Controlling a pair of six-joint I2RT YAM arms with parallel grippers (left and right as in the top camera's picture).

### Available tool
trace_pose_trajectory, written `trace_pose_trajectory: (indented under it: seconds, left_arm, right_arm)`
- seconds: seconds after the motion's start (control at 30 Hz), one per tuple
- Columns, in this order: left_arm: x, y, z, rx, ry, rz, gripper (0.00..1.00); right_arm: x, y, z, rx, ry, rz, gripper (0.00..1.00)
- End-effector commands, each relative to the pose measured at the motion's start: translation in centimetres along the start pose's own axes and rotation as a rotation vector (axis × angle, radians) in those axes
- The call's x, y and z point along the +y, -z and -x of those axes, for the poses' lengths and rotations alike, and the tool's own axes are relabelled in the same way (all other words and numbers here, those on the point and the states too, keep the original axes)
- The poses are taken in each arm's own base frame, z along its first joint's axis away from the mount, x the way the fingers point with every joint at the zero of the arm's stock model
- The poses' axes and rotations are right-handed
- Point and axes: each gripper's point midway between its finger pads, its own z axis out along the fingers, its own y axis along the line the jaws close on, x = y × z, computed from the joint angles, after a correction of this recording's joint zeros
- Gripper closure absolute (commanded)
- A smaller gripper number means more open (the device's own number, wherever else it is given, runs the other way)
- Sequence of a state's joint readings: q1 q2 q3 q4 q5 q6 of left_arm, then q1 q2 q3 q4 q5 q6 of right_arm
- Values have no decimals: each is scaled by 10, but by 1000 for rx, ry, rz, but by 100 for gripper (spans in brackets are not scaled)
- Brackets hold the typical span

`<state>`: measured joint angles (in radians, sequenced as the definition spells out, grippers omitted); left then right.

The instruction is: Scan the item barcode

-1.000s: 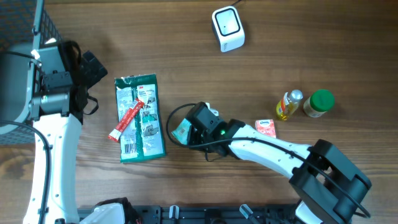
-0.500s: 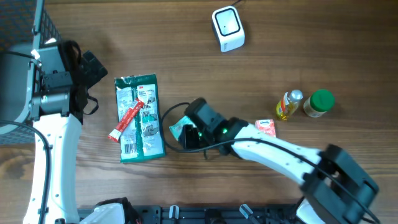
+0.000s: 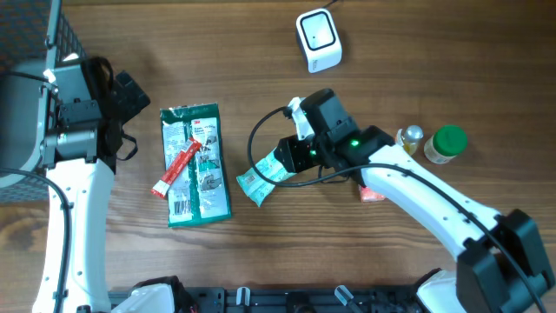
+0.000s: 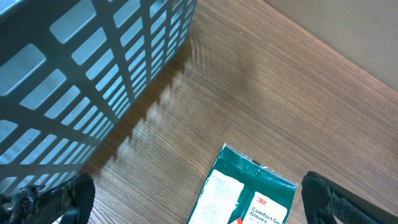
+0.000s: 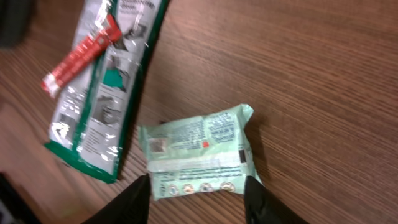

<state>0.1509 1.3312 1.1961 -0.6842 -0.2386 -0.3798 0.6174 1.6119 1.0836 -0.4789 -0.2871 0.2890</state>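
Item: the mint-green soft plastic packet [image 3: 261, 178] lies flat and slantwise in the middle of the brown wooden desk [image 3: 434, 52], print upward. It is well apart from the white box-shaped scanner [image 3: 318, 39] near the far edge.
Right tool: the right tool [image 5: 196, 183] has its jaws parted and hovers well above the packet's far right end. The packet rests on the desk, not lifted. Whether the fingertips touch its corners I cannot tell.
Left tool: the left tool [image 4: 198, 186] has its jaws spread wide and grips nothing. It hangs over the far-left corner beside the grey slotted basket [image 4: 74, 74].
Left of item: a long dark-green glove package [image 3: 198, 169] has a red sachet [image 3: 176, 169] lying across it. Only a narrow strip of bare wood parts its right edge from the packet's corner.
Right of item: a small pink box [image 3: 372, 193] sits half under the right arm. A yellow bottle [image 3: 408, 139] and a green-lidded jar [image 3: 446, 143] stand just beside each other beyond the arm.
Open room: there is broad bare wood between packet and scanner. A front strip runs from the packet to the black rail [image 3: 261, 300].
Change: the right arm has risen and moved a little farther back, and its jaws are wider than a second ago. The packet, then covered by the tool, now shows more fully but is still partly hidden. The pink box, then in plain sight, is now partly covered. The left arm is unchanged.
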Motion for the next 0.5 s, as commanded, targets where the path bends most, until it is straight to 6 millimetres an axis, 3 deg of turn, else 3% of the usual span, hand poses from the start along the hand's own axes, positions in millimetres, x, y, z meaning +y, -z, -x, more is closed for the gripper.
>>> trace_pose_trajectory:
  seconds: [0.0,0.2,0.47]
  left_arm:
    - [1,1,3,-9,-4,4,0]
    - [1,1,3,-9,-4,5,0]
    - [1,1,3,-9,-4,5,0]
  right_arm:
    - [-13,-18,-7,43,59,-47,46]
    - [-28,-42,-23,113,48,-82,42]
    - [-32,-60,-41,186,26,-62,42]
